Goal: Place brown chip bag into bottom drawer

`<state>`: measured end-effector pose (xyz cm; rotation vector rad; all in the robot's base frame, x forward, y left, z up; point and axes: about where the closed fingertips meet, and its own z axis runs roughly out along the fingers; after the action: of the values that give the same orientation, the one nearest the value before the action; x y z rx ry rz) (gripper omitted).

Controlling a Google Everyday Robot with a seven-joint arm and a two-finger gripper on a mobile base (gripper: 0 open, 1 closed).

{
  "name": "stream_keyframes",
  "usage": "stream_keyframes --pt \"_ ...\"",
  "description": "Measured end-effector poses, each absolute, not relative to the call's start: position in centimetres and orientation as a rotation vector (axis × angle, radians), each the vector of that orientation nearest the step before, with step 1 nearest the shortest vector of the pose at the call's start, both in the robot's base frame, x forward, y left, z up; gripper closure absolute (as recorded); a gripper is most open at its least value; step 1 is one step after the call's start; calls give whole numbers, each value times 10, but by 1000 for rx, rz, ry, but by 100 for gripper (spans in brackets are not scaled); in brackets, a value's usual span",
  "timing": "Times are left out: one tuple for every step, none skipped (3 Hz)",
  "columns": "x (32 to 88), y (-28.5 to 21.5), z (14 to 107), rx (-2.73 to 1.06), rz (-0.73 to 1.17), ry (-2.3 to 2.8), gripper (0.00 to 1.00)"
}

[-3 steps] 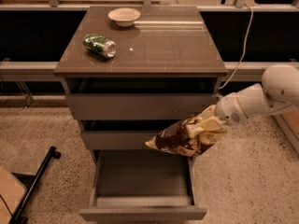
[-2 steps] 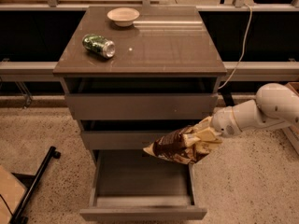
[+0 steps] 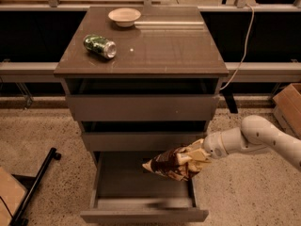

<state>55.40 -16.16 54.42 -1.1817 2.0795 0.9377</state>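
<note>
The hand [image 3: 200,155] pinches one end of brown chip bag [image 3: 168,165] above bottom drawer [image 3: 141,215]

Brown chip bag [image 3: 170,164], crinkly dark brown with cream-tan patches, held in the air roughly level, free end pointing to 9 o'clock, 3 o'clock end pinched in the gripper [image 3: 197,155], over the 3 o'clock side of the bottom drawer [image 3: 141,215], grey-brown, pulled open, plain handleless front at 6 o'clock

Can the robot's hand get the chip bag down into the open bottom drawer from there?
Probably yes. The hand, at the cabinet's lower right, holds the brown chip bag above the right side of the bottom drawer, which is pulled open. Nothing shows between the bag and the drawer's inside.
</note>
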Motion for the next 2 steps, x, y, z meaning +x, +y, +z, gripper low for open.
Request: stream_keyframes --pt "554 -161 543 -1182 940 2080 100" --pt "553 -154 525 -1169 976 2099 100"
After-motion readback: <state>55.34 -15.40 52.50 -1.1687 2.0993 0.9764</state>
